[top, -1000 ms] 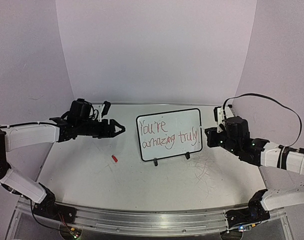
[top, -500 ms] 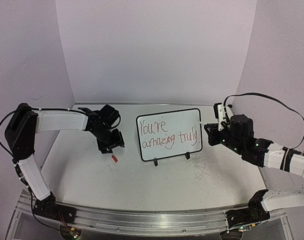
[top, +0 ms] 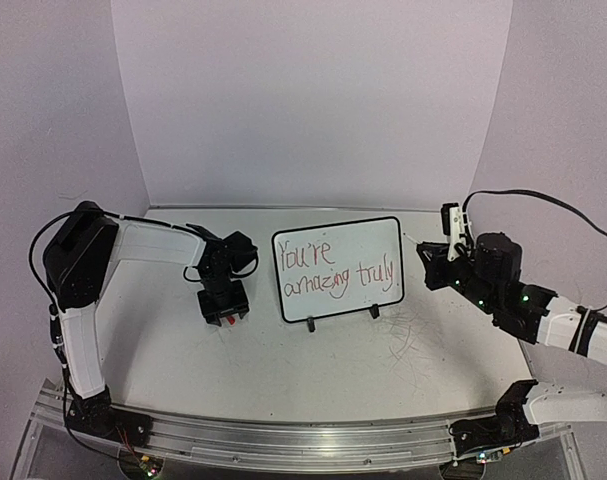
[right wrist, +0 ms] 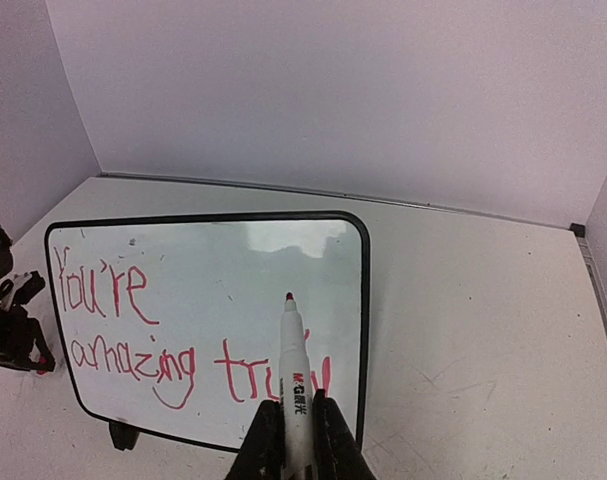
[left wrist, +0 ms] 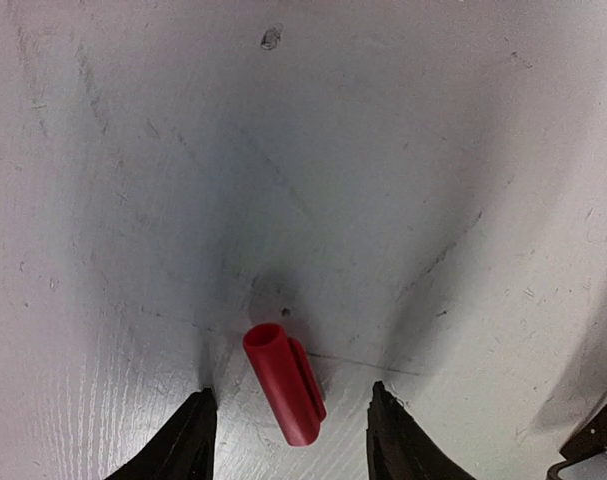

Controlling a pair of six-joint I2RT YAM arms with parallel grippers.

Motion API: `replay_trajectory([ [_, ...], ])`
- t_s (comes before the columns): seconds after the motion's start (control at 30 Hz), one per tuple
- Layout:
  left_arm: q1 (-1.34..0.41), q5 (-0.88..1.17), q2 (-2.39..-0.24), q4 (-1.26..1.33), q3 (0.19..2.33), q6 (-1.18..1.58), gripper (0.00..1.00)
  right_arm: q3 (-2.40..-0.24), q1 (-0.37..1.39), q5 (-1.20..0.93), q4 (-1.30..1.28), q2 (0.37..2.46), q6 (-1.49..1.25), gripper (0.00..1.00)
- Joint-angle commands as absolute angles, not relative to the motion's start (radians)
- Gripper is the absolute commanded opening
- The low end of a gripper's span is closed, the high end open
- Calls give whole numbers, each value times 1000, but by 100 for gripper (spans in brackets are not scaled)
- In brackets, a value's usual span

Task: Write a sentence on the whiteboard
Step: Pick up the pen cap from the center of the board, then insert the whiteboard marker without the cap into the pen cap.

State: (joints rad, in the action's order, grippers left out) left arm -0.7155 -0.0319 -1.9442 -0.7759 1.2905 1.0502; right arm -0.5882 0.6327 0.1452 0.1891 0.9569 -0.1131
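Observation:
The whiteboard [top: 368, 238] stands on its two black feet at mid-table, and the sentence [top: 335, 273] "You're amazing truly" is on it in red. In the right wrist view the whiteboard [right wrist: 243, 255] carries the sentence [right wrist: 113, 305]. My right gripper [right wrist: 295, 402] is shut on a white marker [right wrist: 293, 350], whose red tip is off the board. It hovers to the right of the board [top: 433, 262]. My left gripper [left wrist: 291, 392] points down at the table with its jaws open. A red marker cap [left wrist: 283, 380] lies between them, touching neither. From above, the left gripper [top: 223, 308] is left of the board.
The tabletop [top: 313, 370] is grey-white with scuffs and scribble marks. Pale walls close in the back and both sides. A black cable [top: 543, 195] loops above the right arm. A metal rail [top: 283, 440] runs along the near edge.
My left arm swung from hovering level to pointing down over the red cap, and its jaws narrowed around it. My right gripper rose a little, staying beside the board.

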Motion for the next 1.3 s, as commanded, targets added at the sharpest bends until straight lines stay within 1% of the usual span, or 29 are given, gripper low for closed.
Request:
replay_trajectory([
  [0.0, -721, -71, -1963, -805, 1326, 1045, 50, -584, 628, 152, 238, 949, -104, 0],
  [0.13, -721, -83, -1968, -810, 1307, 1048, 47, -583, 627, 160, 238, 942, -103, 0],
  [0.47, -721, -97, -1964, -802, 1254, 1049, 27, -583, 627, 170, 237, 936, -104, 0],
  [0.63, -721, -117, -1943, -786, 1231, 1022, 19, -596, 628, 237, 215, 943, -115, 0],
  [0.73, -721, -126, -1912, -750, 1191, 1005, 12, -608, 627, 279, 193, 949, -112, 0],
  [0.9, -721, -159, -1809, -677, 1094, 990, 6, -633, 628, 311, 135, 943, -102, 0],
  [1.07, -719, -218, -1668, -608, 1004, 964, 4, -641, 628, 340, 89, 912, -116, 0],
  [1.27, -719, -313, -1438, -533, 953, 864, 1, -669, 628, 351, 41, 925, -134, 0],
])
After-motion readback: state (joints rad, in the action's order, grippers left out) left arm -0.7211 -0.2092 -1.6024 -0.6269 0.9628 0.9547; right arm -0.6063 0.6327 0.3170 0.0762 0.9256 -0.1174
